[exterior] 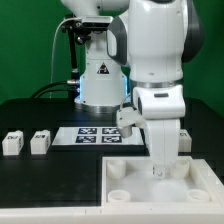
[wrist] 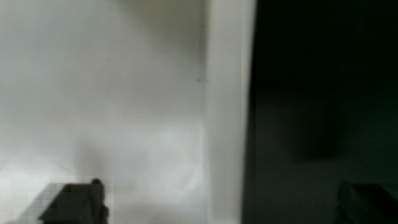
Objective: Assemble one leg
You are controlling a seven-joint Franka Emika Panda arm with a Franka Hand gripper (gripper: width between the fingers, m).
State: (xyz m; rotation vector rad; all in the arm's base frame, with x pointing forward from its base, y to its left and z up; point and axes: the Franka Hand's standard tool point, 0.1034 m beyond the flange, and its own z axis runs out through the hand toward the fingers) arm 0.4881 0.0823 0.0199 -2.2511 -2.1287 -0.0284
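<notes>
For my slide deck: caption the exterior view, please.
Gripper low over the white panel; two legs lie near the marker board.

One leg [exterior: 10,143] sits on the counter [exterior: 50,185] at the far left of the frame, and a second leg [exterior: 39,141] sits just right of it. The marker board [exterior: 100,135] lies at mid-frame, right of both legs and in front of the arm's base [exterior: 100,88]. The panel [exterior: 160,196] fills the lower right, in front of the board. The hand [exterior: 160,168] stands over the panel's rear rim. In the wrist view, panel and counter lie on opposite sides of that rim.
</notes>
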